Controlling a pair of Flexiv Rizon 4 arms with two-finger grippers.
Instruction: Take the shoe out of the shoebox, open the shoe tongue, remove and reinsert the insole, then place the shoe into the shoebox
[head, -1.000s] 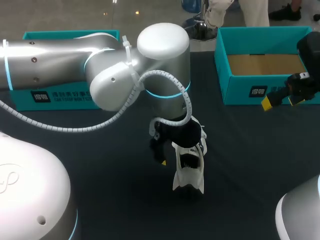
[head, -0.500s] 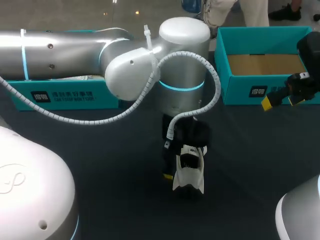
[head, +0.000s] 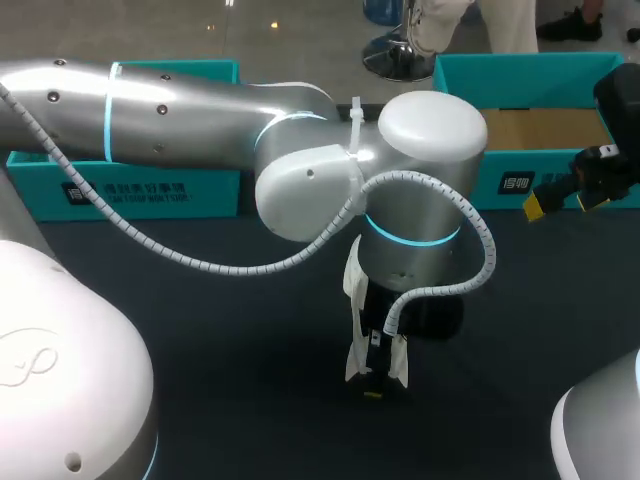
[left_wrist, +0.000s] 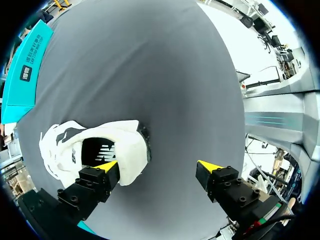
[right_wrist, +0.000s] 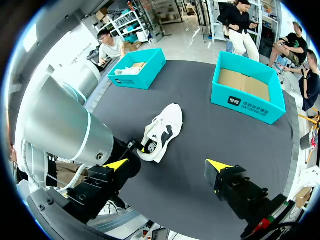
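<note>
Right now the shoe (head: 378, 362) is sitting out of the shoebox (head: 520, 160). It's on the surface (head: 200, 330) at about 6 o'clock from centre, resting on its sole with the toe roughly toward 12.

Left arm (head: 200, 110) is coming in from 9 o'clock and hanging straight over the shoe, so its wrist is blocking most of the shoe in the head view. Left jaws are released. In the left wrist view one fingertip is overlapping the collar edge of the shoe (left_wrist: 127, 150), and the other is hanging well apart over bare surface. Nothing is pinched from two sides.

My read is that it's lining up on the heel end because the opening is there, which puts tongue and insole (left_wrist: 102, 149) within reach. The insole looks to be lying inside. I can't tell whether the tongue is pulled open.

Right jaws are also released with nothing between them, hovering at 2 o'clock just in front of the shoebox wall. In the right wrist view the shoe (right_wrist: 162, 127) and shoebox (right_wrist: 247, 102) are both lying ahead of them, well apart from each other. It's probably holding off to give the left arm room, near the box for the final drop.

A second teal box (head: 150, 190) is sitting at 10 o'clock behind the left arm.

Stage guess: shoe is out, insole work is pending. Risk: a one-sided touch on the collar is likely to skid the shoe.
</note>
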